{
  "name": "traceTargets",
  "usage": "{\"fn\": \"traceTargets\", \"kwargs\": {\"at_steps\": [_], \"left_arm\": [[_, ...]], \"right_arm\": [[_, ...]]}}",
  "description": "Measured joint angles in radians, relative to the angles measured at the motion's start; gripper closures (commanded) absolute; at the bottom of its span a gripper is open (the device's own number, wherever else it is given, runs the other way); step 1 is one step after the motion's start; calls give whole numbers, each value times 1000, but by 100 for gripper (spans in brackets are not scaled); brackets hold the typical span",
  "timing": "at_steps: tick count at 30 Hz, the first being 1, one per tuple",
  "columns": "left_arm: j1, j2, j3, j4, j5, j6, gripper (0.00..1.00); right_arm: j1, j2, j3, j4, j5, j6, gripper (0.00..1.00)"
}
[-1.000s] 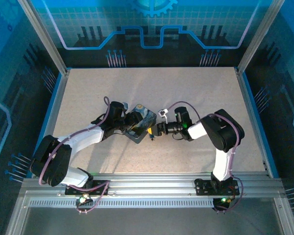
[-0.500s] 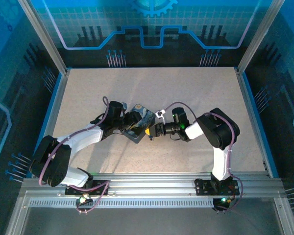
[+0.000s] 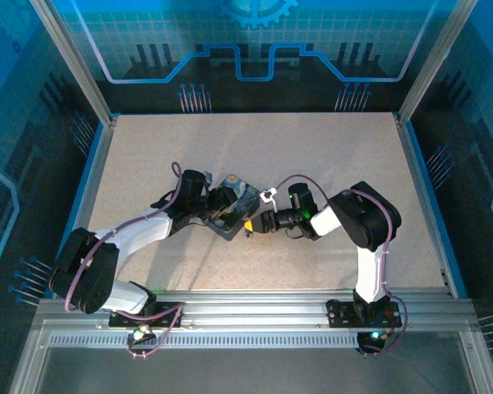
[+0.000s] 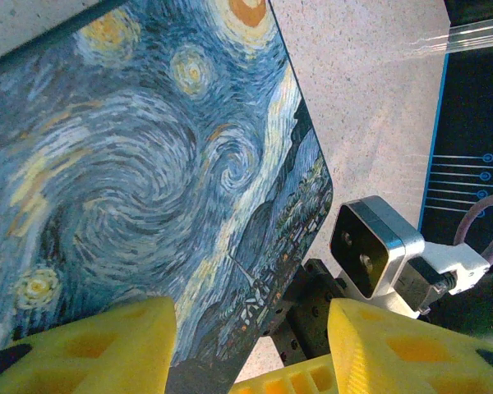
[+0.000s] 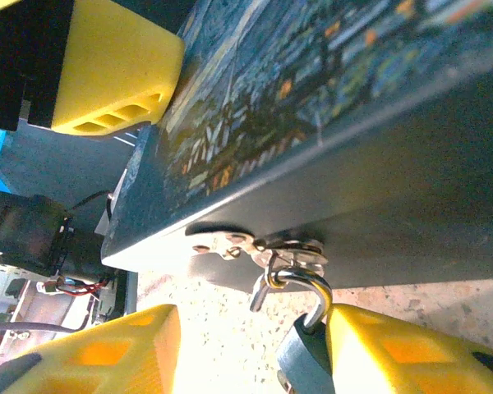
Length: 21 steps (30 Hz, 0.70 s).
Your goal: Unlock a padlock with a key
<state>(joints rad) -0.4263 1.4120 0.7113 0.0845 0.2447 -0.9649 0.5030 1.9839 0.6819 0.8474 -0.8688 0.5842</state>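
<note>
Shows right gripper (image 5: 251, 332) half-open around padlock (image 5: 300, 365) hanging from case (image 5: 329, 74) hasp (image 5: 255, 246); left gripper (image 4: 251, 328) straddles case edge, hold unclear.

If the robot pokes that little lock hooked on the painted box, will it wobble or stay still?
Probably wobble: the lock is hooked by its curved loop through a small ring on the box, so it can likely swing. It looks like shiny metal, so probably hard and slippery.

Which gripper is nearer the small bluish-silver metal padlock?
Right. The right gripper straddles the small bluish-silver metal padlock at the edge of the dark blue swirl-printed rectangular case; the left gripper holds that case's far side.
</note>
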Motion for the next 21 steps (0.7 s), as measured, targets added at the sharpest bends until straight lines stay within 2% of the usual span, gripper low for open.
{"fn": "traceTargets", "kwargs": {"at_steps": [9,21], "left_arm": [[0,0,-1,1,0,0,47],[0,-1,-2,3,0,0,47]], "right_arm": [[0,0,-2,-1,0,0,61],[0,4,8,-4,24,11,57]]}}
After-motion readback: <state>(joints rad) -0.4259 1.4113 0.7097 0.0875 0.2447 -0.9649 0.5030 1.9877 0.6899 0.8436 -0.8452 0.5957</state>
